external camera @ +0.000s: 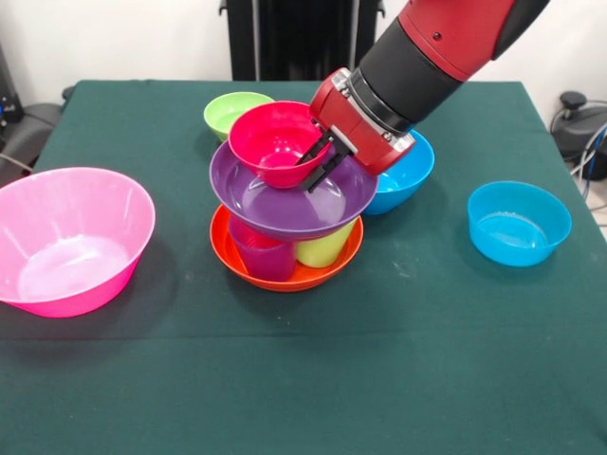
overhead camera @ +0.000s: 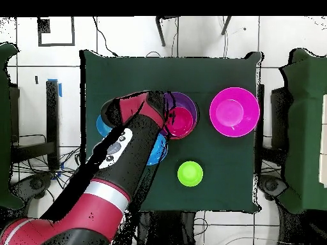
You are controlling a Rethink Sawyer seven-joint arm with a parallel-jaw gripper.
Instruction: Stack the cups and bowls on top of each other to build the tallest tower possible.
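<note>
I'm looking at the tower (external camera: pixel 286 213) mid-tabletop: an orange bowl (external camera: pixel 285 273) at the base, a purple cup (external camera: pixel 260 254) and a lime cup (external camera: pixel 323 248) standing in it, a purple bowl (external camera: pixel 285 201) riding on them, slightly tilted, and a red bowl (external camera: pixel 270 140) on top. Left of the tower sits the big pink bowl (external camera: pixel 71 239); right, a light blue bowl (external camera: pixel 518 223); behind it, a green bowl (external camera: pixel 230 112) and a blue bowl (external camera: pixel 410 171).
</note>
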